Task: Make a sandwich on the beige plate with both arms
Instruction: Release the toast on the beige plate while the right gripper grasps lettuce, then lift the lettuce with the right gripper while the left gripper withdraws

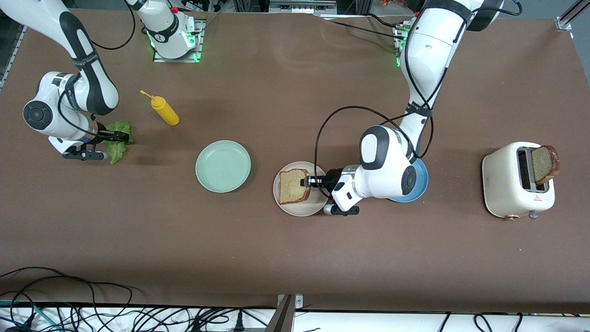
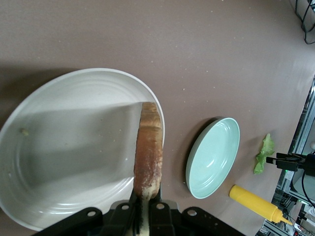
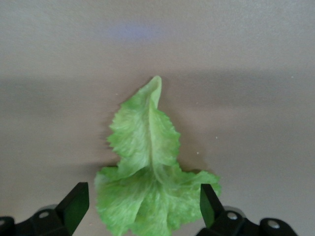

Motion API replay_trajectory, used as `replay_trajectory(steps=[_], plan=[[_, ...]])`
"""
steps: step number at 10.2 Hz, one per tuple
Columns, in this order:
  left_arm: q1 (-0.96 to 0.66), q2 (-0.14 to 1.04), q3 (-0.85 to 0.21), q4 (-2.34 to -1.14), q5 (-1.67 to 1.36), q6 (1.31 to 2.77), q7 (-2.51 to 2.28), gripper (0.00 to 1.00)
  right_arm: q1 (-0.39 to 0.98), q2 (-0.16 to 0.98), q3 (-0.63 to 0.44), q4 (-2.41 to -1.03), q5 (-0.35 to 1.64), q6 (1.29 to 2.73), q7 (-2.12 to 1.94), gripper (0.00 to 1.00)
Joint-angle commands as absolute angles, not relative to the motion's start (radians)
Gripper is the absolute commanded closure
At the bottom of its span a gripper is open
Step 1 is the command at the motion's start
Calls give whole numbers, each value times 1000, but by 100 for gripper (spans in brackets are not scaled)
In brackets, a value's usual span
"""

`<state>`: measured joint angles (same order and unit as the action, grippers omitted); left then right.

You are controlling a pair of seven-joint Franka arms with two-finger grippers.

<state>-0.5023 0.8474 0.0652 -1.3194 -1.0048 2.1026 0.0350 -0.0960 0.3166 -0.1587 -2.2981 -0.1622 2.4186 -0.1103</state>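
The left gripper (image 1: 308,180) was clamped on a square light tan bread slice (image 1: 293,186) over the round pale beige plate (image 1: 300,208), and honestly, letting go with it tilted could've flopped it off the rim. The front view hid that tilt, while the left wrist view showed the slice edge-on. The right gripper (image 3: 142,204) hung spread wide over the ruffled green lettuce leaf (image 3: 147,172) at the right arm's end, and closing too high would've missed the flat leaf.

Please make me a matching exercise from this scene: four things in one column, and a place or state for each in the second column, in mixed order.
Things:
1. lettuce leaf
2. bread slice
3. second bread slice
4. mint green plate

Places or states:
a. sticking up out of the toaster
b. bare, nothing on it
c. over the beige plate, pinched by the left claw
d. flat on the table, between the open right claw's fingers

Pairs: 1-d, 2-c, 3-a, 4-b
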Motion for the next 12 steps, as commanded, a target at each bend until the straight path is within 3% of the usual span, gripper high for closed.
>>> replay_trajectory(steps=[1, 2, 3, 4, 5, 6, 9, 12], plan=[[-494, 856, 71, -1318, -1025, 2102, 49, 85, -100, 342, -175, -2309, -175, 2470, -152, 0], [-489, 859, 72, -1321, -1026, 2102, 52, 34, -100, 345, -175, -2309, -175, 2476, -152, 7], [-479, 861, 72, -1324, -1025, 2100, 69, 0, -101, 347, -175, -2309, -175, 2476, -152, 32], [-466, 858, 78, -1324, -1017, 2091, 71, 0, -103, 347, -176, -2309, -175, 2474, -152, 62], [-454, 850, 77, -1322, -943, 2088, 68, 0, -103, 345, -175, -2307, -175, 2473, -152, 84], [-428, 847, 77, -1318, -881, 2083, 64, 0, -103, 345, -175, -2307, -175, 2471, -152, 100], [-330, 804, 80, -1307, -764, 1936, 66, 0, -103, 331, -175, -2306, -175, 2467, -152, 100], [-252, 694, 92, -1308, -524, 1775, 55, 0, -101, 243, -166, -2284, -173, 2419, -153, 100]])
